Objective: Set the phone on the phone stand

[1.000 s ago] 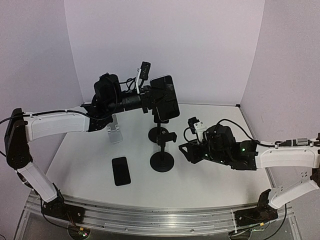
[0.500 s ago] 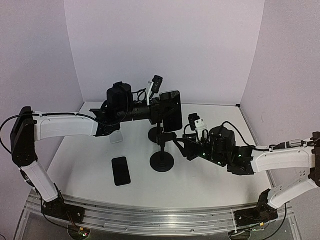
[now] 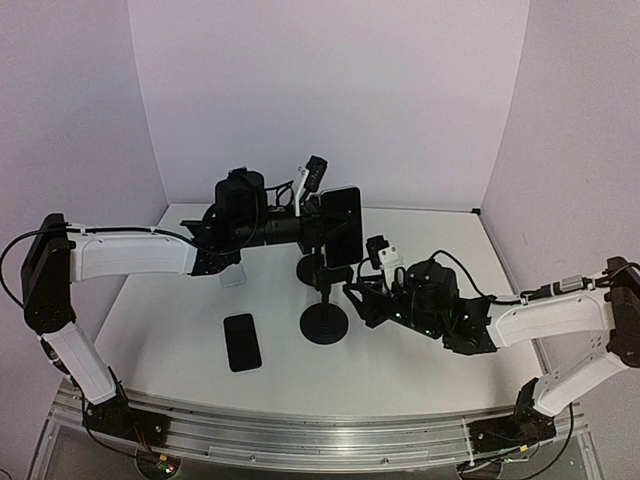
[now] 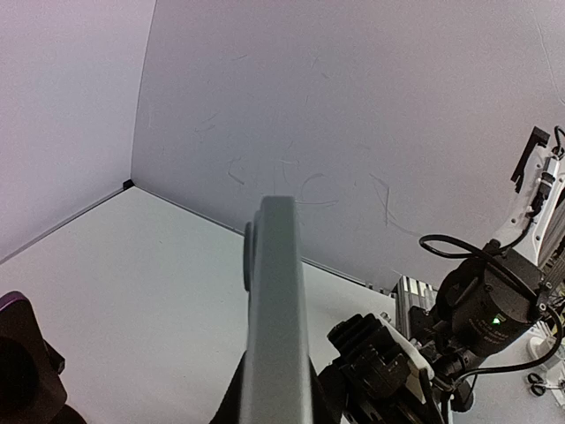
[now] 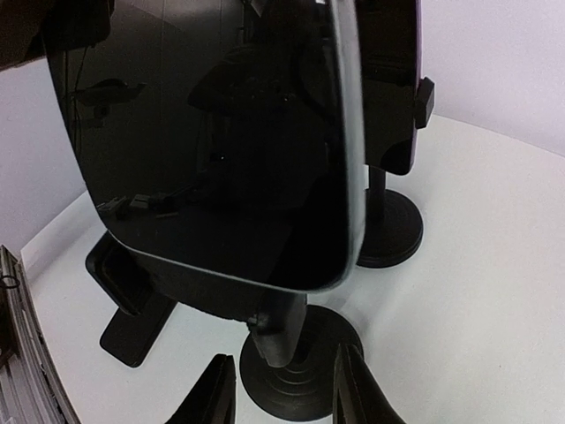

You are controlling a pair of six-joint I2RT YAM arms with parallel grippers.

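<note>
Left hand grips the phone upright just above the phone stand, not yet seated; right hand, jaws apart, is just right of the stand's post.

A robotics lab, by the look of it: a white table boxed in behind and on both sides by bare lavender walls. A metal rail along its near edge carries a left arm and a right arm.
</note>
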